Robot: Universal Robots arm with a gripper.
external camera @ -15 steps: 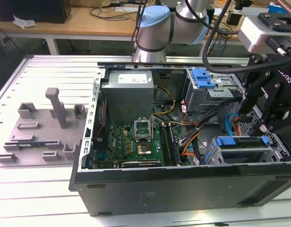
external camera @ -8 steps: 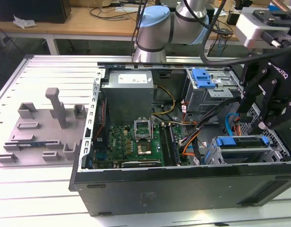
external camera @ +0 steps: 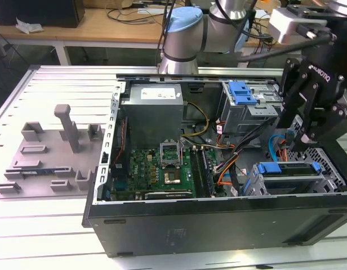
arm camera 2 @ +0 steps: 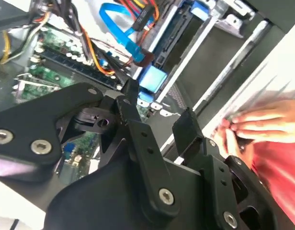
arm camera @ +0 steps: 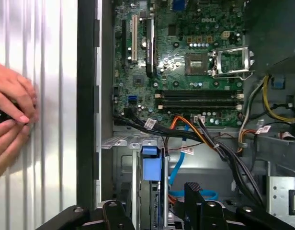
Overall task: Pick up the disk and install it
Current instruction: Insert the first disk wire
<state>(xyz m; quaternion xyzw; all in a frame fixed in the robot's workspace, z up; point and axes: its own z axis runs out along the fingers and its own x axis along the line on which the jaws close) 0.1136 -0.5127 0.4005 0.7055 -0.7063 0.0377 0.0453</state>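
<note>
The fingers stand spread and empty above the disk, apparently because it sits slotted into the case at four o'clock.

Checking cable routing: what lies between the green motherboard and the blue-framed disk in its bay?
Black, orange and blue cables cross that stretch, in the first wrist view.

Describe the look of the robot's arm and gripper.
The arm is silver-grey tubing with light blue joint caps and black cables alongside. The gripper is matte black, with two linked fingers, silver screws and white lettering on its side.
</note>
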